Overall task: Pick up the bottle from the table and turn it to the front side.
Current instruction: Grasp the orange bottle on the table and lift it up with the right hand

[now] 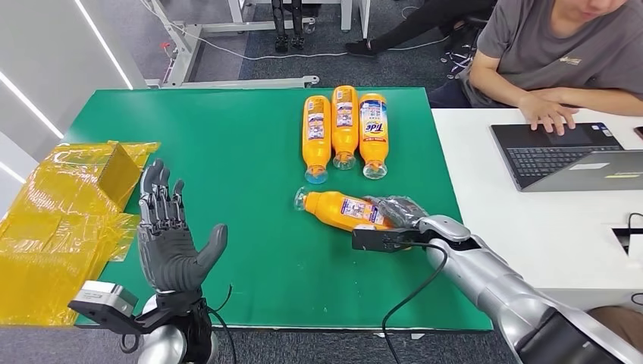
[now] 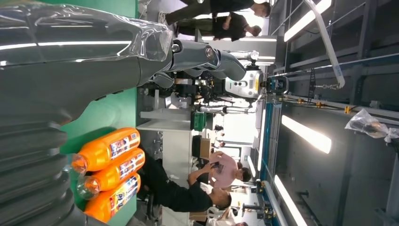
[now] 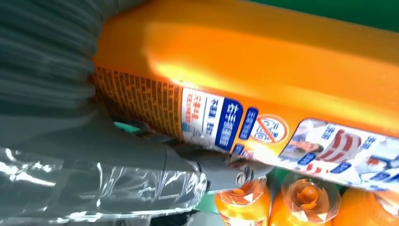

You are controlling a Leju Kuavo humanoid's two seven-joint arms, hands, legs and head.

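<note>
Bottle in play: the orange plastic detergent bottle with a clear cap (image 1: 341, 209) lies on its side on the green counter (image 1: 227, 152), cap toward the robot's left, just in front of the row of three.
Right hand: the dark many-fingered right hand (image 1: 398, 216) wraps the bottle's base end; in the right wrist view the thumb (image 3: 207, 169) presses under the label (image 3: 263, 132), so it grips the bottle.
Face showing: small print and a warning sign, so this reads as the back side, I'd say.
Step in hand: securing the grip, then lift and roll.
How to do it well: keep the hold firm around the body, raise it off the counter before rotating, turn along the long axis until the brand face looks up, and stay off the neighbouring caps.
Left hand: the dark left hand (image 1: 168, 239) is raised over the counter, fingers spread, holding nothing.
Count, bottles: four orange ones — one gripped, three side by side in the row (image 1: 345, 129).
Count, others: one heap of yellow transparent wrapping (image 1: 61, 220), one dark laptop (image 1: 565, 155) under a person's hand (image 1: 550, 114).
</note>
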